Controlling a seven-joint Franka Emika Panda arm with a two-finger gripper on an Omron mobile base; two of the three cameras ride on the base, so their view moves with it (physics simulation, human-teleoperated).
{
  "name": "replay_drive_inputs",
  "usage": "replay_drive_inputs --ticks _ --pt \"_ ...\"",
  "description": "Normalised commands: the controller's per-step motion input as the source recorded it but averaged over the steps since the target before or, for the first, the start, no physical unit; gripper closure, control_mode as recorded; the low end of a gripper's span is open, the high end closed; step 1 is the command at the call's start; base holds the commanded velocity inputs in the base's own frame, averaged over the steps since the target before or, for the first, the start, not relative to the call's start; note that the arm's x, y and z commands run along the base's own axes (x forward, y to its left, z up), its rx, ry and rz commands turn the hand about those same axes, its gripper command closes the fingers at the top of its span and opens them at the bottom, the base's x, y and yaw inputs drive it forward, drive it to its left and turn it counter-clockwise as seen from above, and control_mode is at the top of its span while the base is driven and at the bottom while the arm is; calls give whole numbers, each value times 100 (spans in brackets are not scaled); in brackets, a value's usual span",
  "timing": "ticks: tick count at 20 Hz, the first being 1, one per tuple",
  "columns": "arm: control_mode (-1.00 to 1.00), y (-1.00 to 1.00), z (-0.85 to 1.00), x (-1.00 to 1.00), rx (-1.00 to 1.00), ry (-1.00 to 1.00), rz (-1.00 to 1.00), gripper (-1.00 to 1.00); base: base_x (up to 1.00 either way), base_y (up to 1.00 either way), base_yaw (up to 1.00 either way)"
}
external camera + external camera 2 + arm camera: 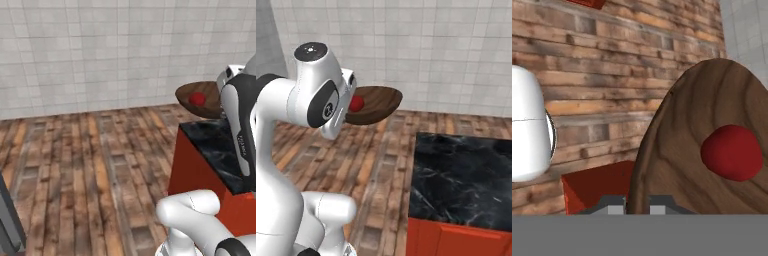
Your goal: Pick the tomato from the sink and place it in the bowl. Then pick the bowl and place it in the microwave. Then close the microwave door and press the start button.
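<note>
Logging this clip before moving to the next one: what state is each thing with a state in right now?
bowl: lifted off any surface, held by its rim, tilted, carried above the wooden floor.
tomato: resting inside the bowl.
end effector: shut on the bowl's rim.
black marble counter: nothing on the part in view.

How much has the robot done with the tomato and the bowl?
Done: the tomato sits inside the bowl. In hand: the gripper pinches the bowl's rim and holds it up above the wooden floor. Left: putting the bowl in the microwave, shutting its door, pressing start.
</note>
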Motion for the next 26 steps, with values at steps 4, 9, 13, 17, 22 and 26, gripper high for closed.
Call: replay_drive_inputs --ticks 4,9,13,17,22,26 --pt "100 0 0 0 0 0 0 100 90 42 -19" --pt "100 0 0 0 0 0 0 100 63 71 -10" --pt "100 0 0 0 0 0 0 100 47 47 2" --pt "100 0 0 0 0 0 0 100 2 70 45" --pt "100 0 0 0 0 0 0 100 30 54 53" --pt "100 0 0 0 0 0 0 100 40 49 55"
